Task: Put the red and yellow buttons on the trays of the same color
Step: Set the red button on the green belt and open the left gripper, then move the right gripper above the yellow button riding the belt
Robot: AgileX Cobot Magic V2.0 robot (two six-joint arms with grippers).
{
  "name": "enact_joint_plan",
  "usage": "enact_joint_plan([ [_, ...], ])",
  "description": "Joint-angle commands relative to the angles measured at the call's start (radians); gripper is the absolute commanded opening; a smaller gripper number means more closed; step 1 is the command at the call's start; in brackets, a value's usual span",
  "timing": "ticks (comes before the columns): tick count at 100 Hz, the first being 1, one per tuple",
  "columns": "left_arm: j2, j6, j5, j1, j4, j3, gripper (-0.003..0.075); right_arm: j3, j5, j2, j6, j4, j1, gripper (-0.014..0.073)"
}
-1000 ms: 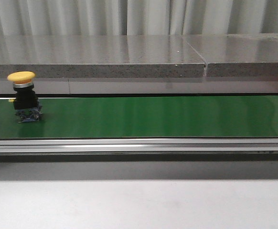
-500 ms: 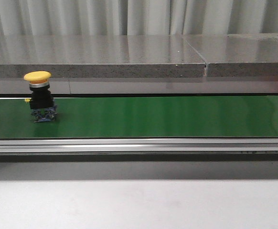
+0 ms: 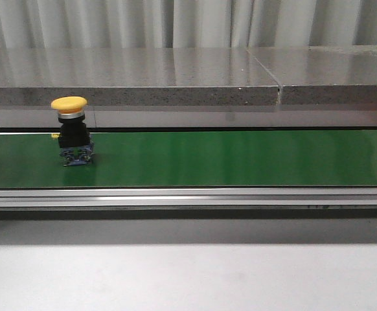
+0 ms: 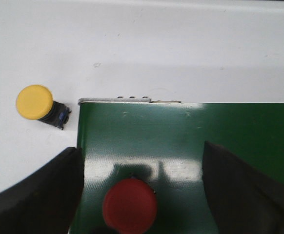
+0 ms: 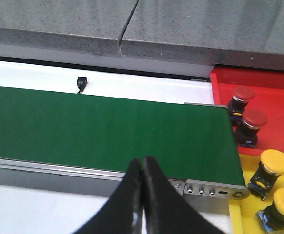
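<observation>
On belt (image 3: 240, 159): yellow btn (image 3: 72, 133), red btn.

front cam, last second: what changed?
The yellow button rode rightward along the green conveyor belt, standing upright throughout. Nothing was gripped or released; no end effector shows in the front view. The belt frame, stone ledge and curtain look the same.
</observation>
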Motion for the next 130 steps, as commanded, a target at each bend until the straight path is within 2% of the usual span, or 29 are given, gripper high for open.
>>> enact_joint_plan([
  [1, -0.081, 0.035, -0.075, -0.053, -0.028, 0.011, 0.0358, -0.024, -0.072, 0.01, -0.007, 0.004, 0.002, -0.0067],
  [19, -0.192, 0.037, -0.131, -0.143, -0.028, 0.101, -0.002, -0.024, -0.072, 0.01, -0.007, 0.004, 0.002, -0.0067],
  [41, -0.351, 0.037, -0.139, -0.185, -0.064, 0.189, -0.0021, -0.024, -0.072, 0.01, -0.007, 0.004, 0.002, -0.0067],
  [111, -0.989, 0.037, -0.108, -0.185, -0.104, 0.567, -0.0021, -0.024, -0.072, 0.01, -0.007, 0.004, 0.002, -0.0067],
  [130, -1.068, 0.037, -0.066, -0.185, -0.104, 0.602, -0.0021, -0.024, -0.077, 0.01, -0.005, 0.008, 0.002, -0.0067],
])
